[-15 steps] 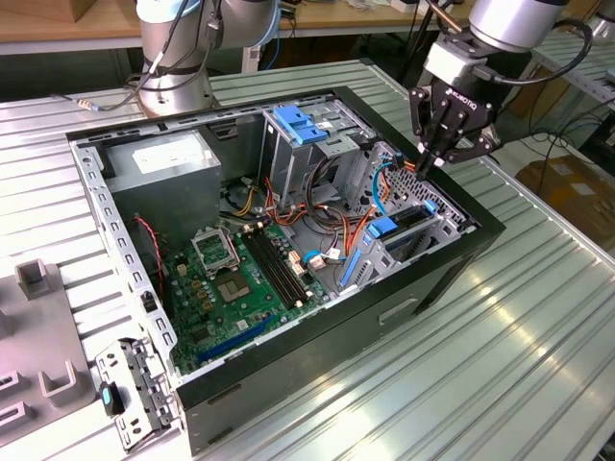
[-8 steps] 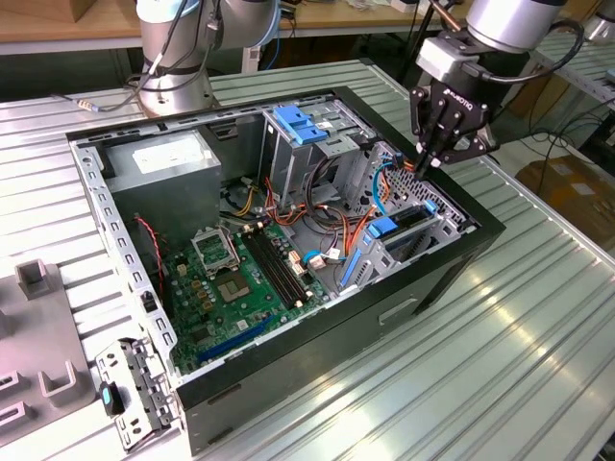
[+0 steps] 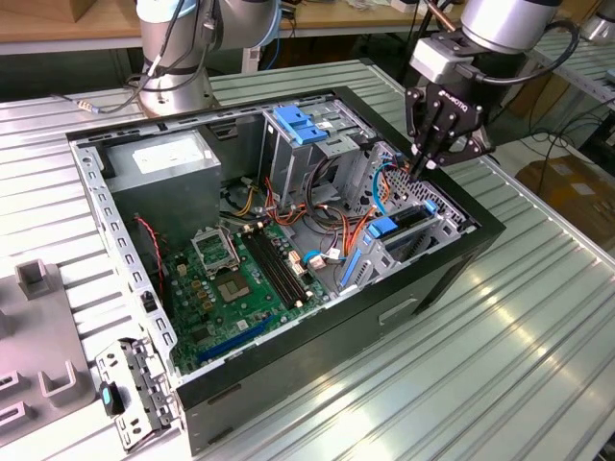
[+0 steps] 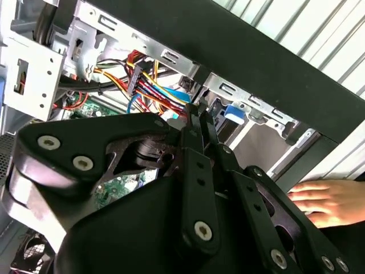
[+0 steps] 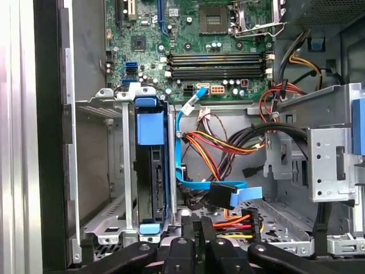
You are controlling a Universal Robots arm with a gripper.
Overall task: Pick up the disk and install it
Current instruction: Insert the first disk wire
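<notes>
Hovering over the open computer case (image 3: 288,375) at the exterior view's right, I have my fingers (image 3: 430,158) drawn together to a narrow point with something thin probably between them, poised just above the drive cage (image 3: 423,226). The disk (image 5: 151,171) already sits on edge inside that cage, between two grey metal walls, its blue carrier tabs showing at both ends in the first wrist view; in the exterior view one blue tab (image 3: 384,229) peeks out near the cage's front.

I judge the disk to be a stiff, fairly dense slab: it will not flex, but it dislikes knocks, so any push should be even and slow. The plastic carrier looks smoother and more yielding than the dark metal body, and the rounded end tabs seem the proper places to press or pinch, not the thin exposed edge. Loose orange, red and blue cables (image 5: 214,145) lie just beside the cage and could snag me. A person's hand (image 4: 331,202) rests outside the case, on the bench (image 3: 538,317).
</notes>
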